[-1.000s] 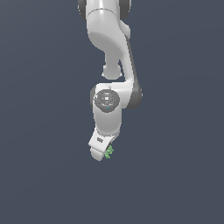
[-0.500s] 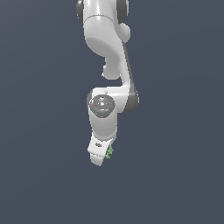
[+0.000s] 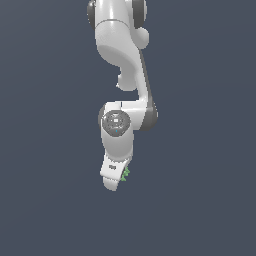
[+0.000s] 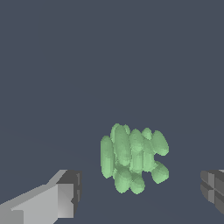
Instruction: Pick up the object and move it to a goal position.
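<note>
Fingers (image 4: 65, 194) of my gripper (image 4: 142, 192) stand apart, one on each side of the green sprig (image 4: 132, 157), touching neither flank in the wrist view. Judged progress: approach made, grasp and lift not yet done, transfer to the goal outstanding. Goal marker: none visible. Containers: none visible beside the sprig (image 3: 125, 174) in either view.

Flat dark grey ground on every side — nothing else stands on it in either view. Grasp target: the green lumpy object (image 4: 131, 157), sitting between the two fingertips (image 4: 65, 192) of the gripper (image 4: 142, 194). Jaws stand wide, clear gap on both sides of the object, neither pad touching it. In the exterior view the object (image 3: 125, 174) shows at the gripper (image 3: 114, 181) tip — surroundings unobstructed there too.
</note>
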Controlling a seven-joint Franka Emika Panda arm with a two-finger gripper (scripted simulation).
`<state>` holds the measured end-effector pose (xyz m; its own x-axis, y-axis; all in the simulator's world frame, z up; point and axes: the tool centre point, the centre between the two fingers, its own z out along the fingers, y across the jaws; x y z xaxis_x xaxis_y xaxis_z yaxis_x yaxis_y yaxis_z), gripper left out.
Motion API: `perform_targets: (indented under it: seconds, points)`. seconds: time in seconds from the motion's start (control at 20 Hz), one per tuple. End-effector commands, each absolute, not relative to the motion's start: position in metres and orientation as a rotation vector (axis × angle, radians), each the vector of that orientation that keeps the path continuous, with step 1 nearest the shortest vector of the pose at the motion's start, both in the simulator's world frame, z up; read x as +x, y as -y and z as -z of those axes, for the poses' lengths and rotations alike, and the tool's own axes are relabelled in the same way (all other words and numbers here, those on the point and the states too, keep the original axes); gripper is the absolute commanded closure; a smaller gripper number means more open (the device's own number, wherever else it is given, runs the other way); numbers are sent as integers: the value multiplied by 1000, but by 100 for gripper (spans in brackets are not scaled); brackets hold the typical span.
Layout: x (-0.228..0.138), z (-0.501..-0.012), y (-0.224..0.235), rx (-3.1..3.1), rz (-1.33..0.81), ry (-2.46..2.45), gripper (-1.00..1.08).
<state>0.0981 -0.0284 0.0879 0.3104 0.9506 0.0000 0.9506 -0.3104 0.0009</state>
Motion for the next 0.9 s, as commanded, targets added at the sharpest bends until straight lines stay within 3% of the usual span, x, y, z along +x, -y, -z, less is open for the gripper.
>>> perform_targets:
  seconds: [0.0, 0.35, 0.65, 0.7, 0.85]
  points:
    - [98, -80, 28, 2542, 1, -1846, -92]
    - [97, -44, 28, 2539, 0, -1850, -92]
    - [98, -41, 28, 2539, 0, -1850, -92]
    - [98, -41, 28, 2539, 0, -1850, 108]
    - [98, -41, 28, 2539, 0, -1850, 108]
